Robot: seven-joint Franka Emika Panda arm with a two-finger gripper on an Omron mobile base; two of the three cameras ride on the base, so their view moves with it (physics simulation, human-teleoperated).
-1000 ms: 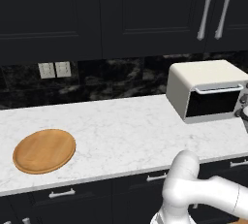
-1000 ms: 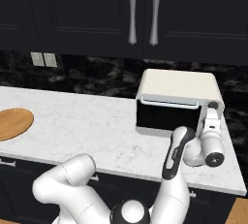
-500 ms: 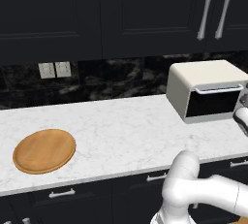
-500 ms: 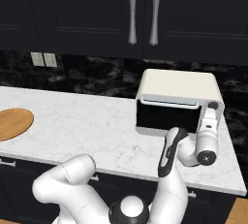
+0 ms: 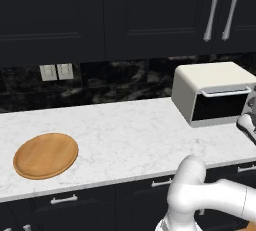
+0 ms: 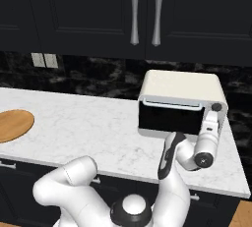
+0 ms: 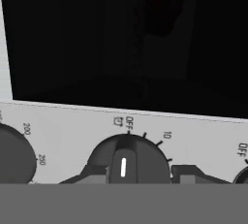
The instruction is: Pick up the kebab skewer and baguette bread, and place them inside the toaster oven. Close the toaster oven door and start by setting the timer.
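The cream-white toaster oven [image 5: 210,82] [image 6: 179,86] stands at the right end of the counter. Its dark glass door [image 5: 222,107] [image 6: 170,118] is up and closed, with the silver handle along its top edge. My gripper [image 6: 212,119] [image 7: 139,172] is at the oven's right control panel, open around the timer knob [image 7: 127,157] [image 6: 216,107]. One dark fingertip [image 7: 94,172] sits at each side of the knob. The knob's white mark points up at OFF. The kebab skewer and baguette bread are out of view.
An empty round wooden plate [image 5: 46,155] [image 6: 12,125] lies far left on the white marble counter [image 5: 125,135]. Other dials [image 7: 14,157] flank the timer knob. Dark upper cabinets hang above, and the counter's right edge is just past the oven.
The hand has shifted slightly toward the oven's right control panel and settled at the knob. The oven and plate have not moved.
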